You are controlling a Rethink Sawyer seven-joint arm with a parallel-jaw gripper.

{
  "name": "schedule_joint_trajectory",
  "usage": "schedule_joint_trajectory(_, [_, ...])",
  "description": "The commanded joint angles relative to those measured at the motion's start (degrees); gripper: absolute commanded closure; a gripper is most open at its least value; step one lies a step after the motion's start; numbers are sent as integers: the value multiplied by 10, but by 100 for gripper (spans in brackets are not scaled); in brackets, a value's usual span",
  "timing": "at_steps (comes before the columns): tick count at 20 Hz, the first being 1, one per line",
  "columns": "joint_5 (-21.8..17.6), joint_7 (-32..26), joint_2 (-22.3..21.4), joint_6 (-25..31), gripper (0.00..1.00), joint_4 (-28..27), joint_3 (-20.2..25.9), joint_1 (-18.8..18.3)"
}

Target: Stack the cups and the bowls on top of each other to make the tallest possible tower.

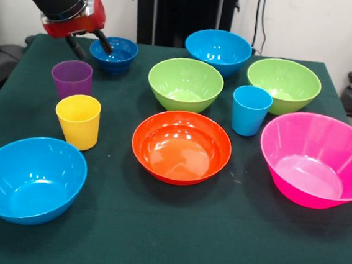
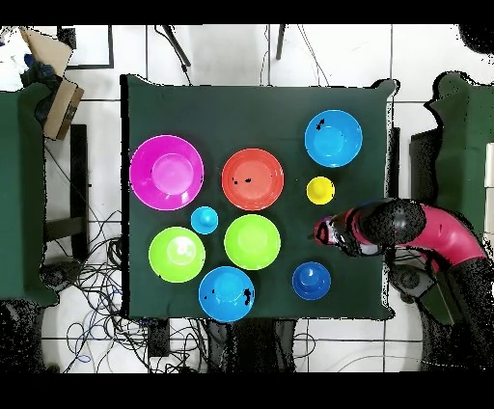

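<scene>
Dark green cloth table (image 1: 154, 230), glossy round small dark blue bowl (image 1: 113, 55), claw (image 1: 90, 42) fingers apart in the air, clear of its rim, translucent purple cup (image 1: 72, 78) nearby.

Illumination is bright, even and comes from above. Small white highlights show on the glossy inner walls of the orange bowl (image 1: 181, 146), the pink bowl (image 1: 317, 159) and the near blue bowl (image 1: 30, 178). Shadows on the green tablecloth (image 1: 172, 231) are soft and short. Objects in the front view are in focus.
</scene>
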Motion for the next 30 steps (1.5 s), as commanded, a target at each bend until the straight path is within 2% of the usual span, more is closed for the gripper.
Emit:
schedule_joint_trajectory(1, [-44,-167,20,10,0,-36,1,6])
schedule_joint_trajectory(9, [-35,-158,28,16,0,-38,4,4])
schedule_joint_trajectory(20, [-5,-156,10,70,0,-47,11,6])
schedule_joint_trajectory(30, [-18,-170,39,59,0,-68,13,5])
